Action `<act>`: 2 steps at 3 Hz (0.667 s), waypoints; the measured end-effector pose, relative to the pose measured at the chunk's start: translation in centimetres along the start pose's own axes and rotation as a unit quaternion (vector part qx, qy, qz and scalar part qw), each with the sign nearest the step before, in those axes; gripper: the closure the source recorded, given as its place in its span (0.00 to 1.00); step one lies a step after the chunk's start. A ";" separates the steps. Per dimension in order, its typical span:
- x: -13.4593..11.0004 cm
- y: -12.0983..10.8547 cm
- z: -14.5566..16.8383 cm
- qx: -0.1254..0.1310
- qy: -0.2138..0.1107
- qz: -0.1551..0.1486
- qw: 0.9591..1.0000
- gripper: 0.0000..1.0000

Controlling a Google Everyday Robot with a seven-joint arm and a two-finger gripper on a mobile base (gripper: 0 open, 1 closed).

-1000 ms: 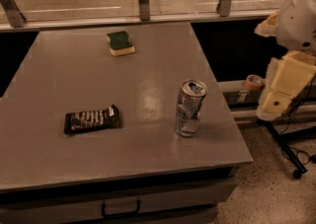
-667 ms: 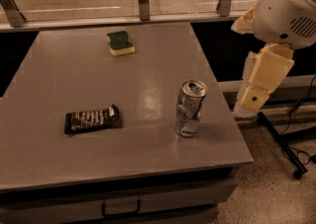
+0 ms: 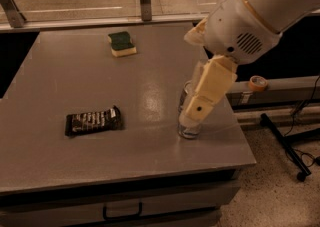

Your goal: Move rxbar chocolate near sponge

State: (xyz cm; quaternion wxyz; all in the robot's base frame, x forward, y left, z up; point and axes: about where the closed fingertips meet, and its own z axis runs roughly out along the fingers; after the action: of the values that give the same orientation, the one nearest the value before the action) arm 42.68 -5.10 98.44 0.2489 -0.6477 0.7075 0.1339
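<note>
Near the front-left edge: flat dark-wrapped rxbar chocolate, long axis roughly along the front edge.
Near the back edge: green-topped yellow foam sponge.
Cream two-finger gripper: by the right edge, masking a silver drink can, bar well to its left; spread wide open.

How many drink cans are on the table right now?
1: the can stands near the table's right edge, right of the snack bar, mostly covered by the gripper in front. No others show.
</note>
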 end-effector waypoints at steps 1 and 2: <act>-3.3 0.9 2.7 -0.013 -0.025 -0.009 1.000 0.00; -3.5 1.0 2.8 -0.012 -0.027 -0.010 1.000 0.00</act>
State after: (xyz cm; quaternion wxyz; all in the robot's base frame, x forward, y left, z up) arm 42.37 -0.52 97.78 0.2611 -0.6536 0.6928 0.1572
